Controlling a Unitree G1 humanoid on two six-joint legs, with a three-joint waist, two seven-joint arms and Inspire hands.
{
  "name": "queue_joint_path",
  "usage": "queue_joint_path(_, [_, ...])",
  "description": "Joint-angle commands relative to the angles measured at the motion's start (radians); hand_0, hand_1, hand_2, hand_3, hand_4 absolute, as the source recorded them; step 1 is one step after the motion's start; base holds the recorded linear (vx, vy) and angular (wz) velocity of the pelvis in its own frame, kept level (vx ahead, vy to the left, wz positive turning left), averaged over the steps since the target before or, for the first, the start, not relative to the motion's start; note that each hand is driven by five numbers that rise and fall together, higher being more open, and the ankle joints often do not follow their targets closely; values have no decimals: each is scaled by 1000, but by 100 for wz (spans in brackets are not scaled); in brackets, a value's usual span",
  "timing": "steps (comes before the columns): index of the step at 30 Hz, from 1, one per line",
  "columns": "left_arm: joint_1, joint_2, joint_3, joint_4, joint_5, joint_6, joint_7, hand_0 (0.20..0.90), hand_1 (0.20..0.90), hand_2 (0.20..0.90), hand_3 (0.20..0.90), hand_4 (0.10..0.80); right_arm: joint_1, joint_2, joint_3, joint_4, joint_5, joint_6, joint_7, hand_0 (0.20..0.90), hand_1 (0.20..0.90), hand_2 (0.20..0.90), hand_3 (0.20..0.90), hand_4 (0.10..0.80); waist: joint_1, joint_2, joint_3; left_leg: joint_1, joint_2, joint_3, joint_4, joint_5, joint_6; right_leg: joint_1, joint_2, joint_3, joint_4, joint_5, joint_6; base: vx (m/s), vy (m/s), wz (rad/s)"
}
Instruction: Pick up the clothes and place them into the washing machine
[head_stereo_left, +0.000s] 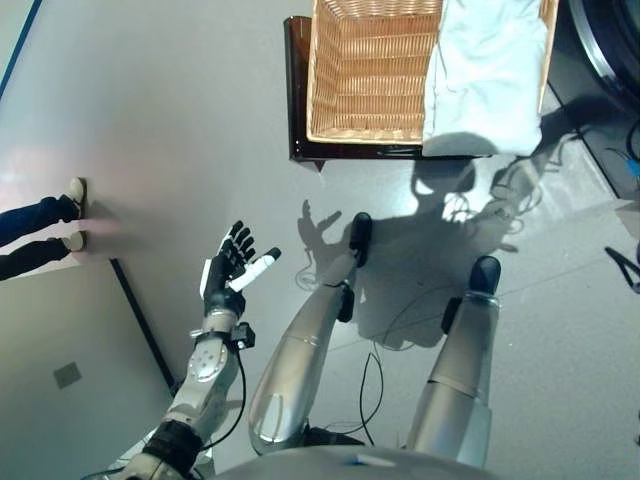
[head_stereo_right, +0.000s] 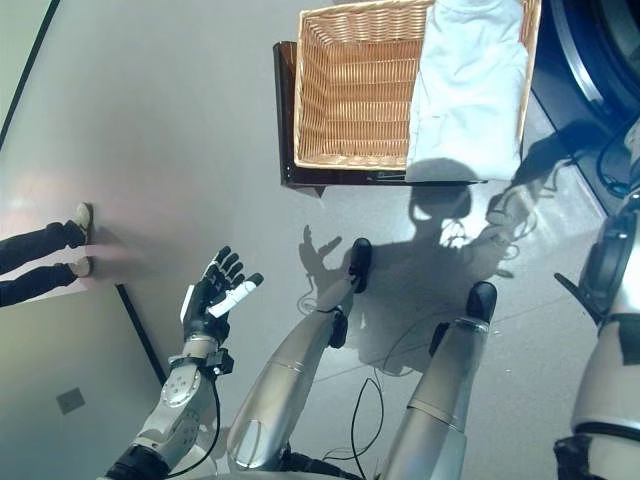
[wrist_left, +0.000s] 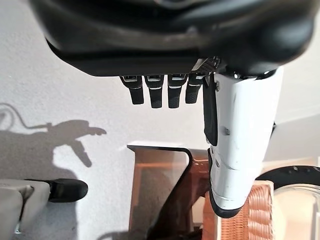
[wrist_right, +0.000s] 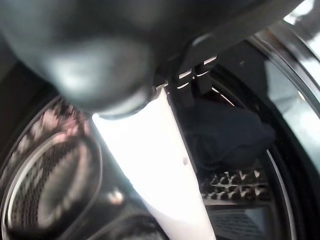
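- Left eye view: wicker basket (head_stereo_left: 365, 75) on a dark stand (head_stereo_left: 296, 100), ahead on the grey floor (head_stereo_left: 150, 130); white cloth (head_stereo_left: 485, 70) draped over the basket's right part and its near rim; left hand (head_stereo_left: 228, 272) raised over the floor, fingers spread, empty; a person's legs (head_stereo_left: 35, 235) at the left edge.
- Right eye view: same layout; washing machine (head_stereo_right: 600, 40) at the upper right, beside the basket; right hand not shown here.
- Left wrist view: left hand's fingers (wrist_left: 155, 92) straight, white-covered thumb (wrist_left: 240, 145) extended; nothing held.
- Right wrist view: right hand (wrist_right: 155, 135) at the machine's round opening; dark garment (wrist_right: 225, 135) lying inside the drum (wrist_right: 240, 195); fingers mostly hidden, but the hand is open.
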Motion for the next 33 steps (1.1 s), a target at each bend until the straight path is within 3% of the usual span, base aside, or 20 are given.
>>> queue_joint_path(1, [30, 80, 91, -65, 10, -97, 37, 900, 900, 900, 900, 800, -110, -110, 262, -111, -242, -26, 11, 900, 900, 900, 900, 800, -41, 148, 31, -22, 20, 33, -34, -16, -64, 101, 65, -53, -85, -9, -115, -11, 10, -9])
queue_joint_path(8, [48, 81, 106, -79, 8, -99, 38, 900, 900, 900, 900, 800, -102, -68, 371, -69, -462, 53, 5, 900, 900, 900, 900, 800, -45, 126, 31, -24, 32, 40, -26, -19, -60, 107, 76, -49, -107, 12, -117, -24, 13, -10])
queue_joint_path(15, [51, 71, 113, -77, 20, -100, 45, 900, 900, 900, 900, 800, -52, -37, 384, -96, -582, 70, -27, 900, 900, 900, 900, 800, -52, 110, 31, -13, 39, 43, -21, -23, -56, 130, 82, -47, -133, 25, -118, -7, 11, -9])
queue_joint_path(33, [11, 2, 149, -24, 48, -109, 86, 900, 900, 900, 900, 800, 190, 63, 278, -232, -893, 128, -144, 900, 900, 900, 900, 800, -73, 56, 31, 37, 68, 54, -26, -29, -56, 206, 107, -52, -207, 58, -120, 7, -6, -6])
